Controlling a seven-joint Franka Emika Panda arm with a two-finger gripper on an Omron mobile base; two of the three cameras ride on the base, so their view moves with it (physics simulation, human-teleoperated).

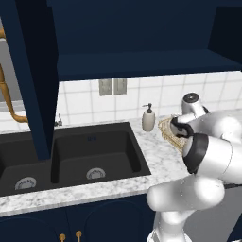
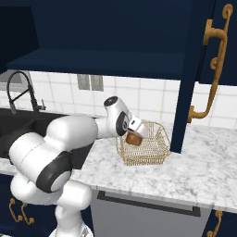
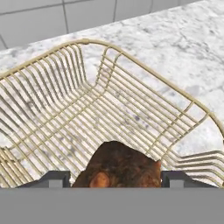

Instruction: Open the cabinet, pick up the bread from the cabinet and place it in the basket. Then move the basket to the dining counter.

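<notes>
The golden wire basket point(image 2: 143, 147) point(image 3: 100, 109) point(image 1: 168, 130) stands on the marble counter right of the sink. My gripper point(image 2: 134, 137) point(image 3: 114, 178) hangs over the basket's left part, shut on the brown bread roll point(image 2: 134, 138) point(image 3: 120, 168), which sits between the fingertips point(image 3: 54, 178) just above the basket's floor. The navy wall cabinet point(image 2: 115, 37) point(image 1: 137, 33) above stands open, its door point(image 2: 196, 78) swung out edge-on beside the basket, and its shelf looks bare. My arm hides most of the basket in the left base view.
A black double sink point(image 1: 71, 156) with a dark faucet point(image 2: 18, 88) lies left of the basket. A white soap dispenser point(image 1: 148, 118) stands by the tiled wall. The other open cabinet door point(image 1: 33, 80) hangs over the sink. Brass door handle point(image 2: 210, 69) sticks out right of the basket.
</notes>
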